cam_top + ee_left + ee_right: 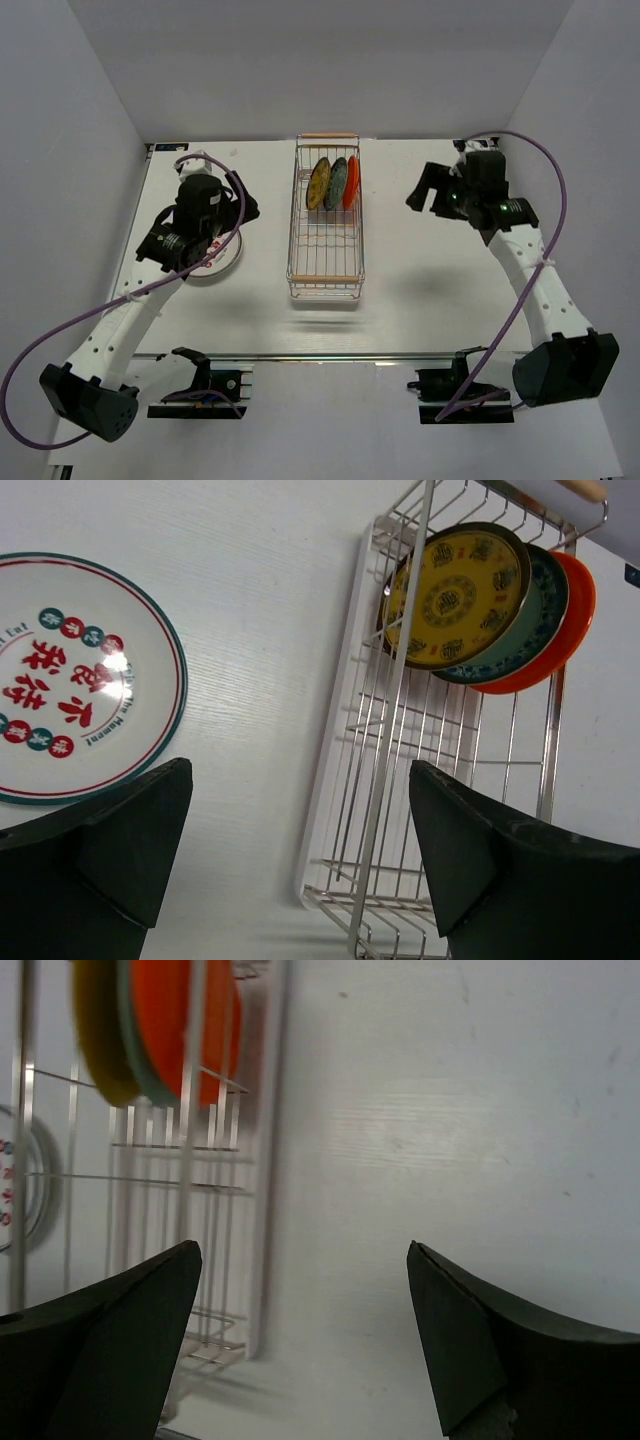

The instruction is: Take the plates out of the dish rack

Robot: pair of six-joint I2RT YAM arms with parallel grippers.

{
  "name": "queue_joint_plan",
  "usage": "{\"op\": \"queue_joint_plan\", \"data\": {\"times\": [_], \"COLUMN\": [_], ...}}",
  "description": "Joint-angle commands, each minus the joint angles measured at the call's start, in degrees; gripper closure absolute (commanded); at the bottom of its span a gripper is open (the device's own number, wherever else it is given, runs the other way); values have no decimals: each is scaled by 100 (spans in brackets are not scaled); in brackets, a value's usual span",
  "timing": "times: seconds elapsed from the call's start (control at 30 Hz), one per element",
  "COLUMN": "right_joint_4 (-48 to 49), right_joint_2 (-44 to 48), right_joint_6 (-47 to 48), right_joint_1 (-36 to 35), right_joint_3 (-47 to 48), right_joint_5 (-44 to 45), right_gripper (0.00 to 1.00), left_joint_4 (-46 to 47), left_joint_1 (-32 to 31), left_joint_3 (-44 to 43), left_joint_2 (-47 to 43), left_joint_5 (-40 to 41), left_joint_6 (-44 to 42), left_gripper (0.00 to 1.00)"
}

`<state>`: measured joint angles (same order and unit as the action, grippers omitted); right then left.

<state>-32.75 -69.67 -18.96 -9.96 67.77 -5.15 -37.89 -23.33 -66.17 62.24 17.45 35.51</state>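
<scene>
left wrist view puts the dish rack (400, 730) down the right half of the frame, with three small plates standing on edge at its upper end. the mustard-yellow plate (455, 595) is in front, the grey-teal plate (530, 620) behind it and the orange-red plate (575, 610) last, all leaning together and overlapping. at far left of the frame a white plate with red characters (70, 680) lies flat on the table (260, 600), apart from the rack. the left gripper (300, 850) hangs over the table near that plate, jaws spread wide and holding nothing. the right gripper (305, 1330) is likewise wide and empty, to the right of the rack. the three in the rack look stiff, glazed and likely slick (ceramic or melamine, i cannot tell which), light enough for one arm yet apt to chip against the wires. the best hold seems the exposed top rim, one finger on each face, starting with an outer plate.
</scene>
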Motion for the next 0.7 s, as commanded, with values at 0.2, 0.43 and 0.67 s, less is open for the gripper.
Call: {"op": "queue_joint_plan", "data": {"times": [0.2,0.43,0.67], "right_joint_4": [-266,-1198,-620], "right_joint_2": [-2444,-4649,-5136], "right_joint_6": [288,-46,-319], "right_joint_1": [-1834,-2634,-2950], "right_joint_3": [3170,5937,5863], "right_joint_5": [196,1550,2861], "right_gripper": [11,14,16], "left_joint_4": [-60,-561,-623], "left_joint_1": [-5,-5,-5], "left_joint_3": [254,131,315], "left_joint_2": [-80,-80,-413], "left_joint_5": [-243,127,188], "left_joint_6": [194,290,299], "left_gripper": [2,2,2]}}
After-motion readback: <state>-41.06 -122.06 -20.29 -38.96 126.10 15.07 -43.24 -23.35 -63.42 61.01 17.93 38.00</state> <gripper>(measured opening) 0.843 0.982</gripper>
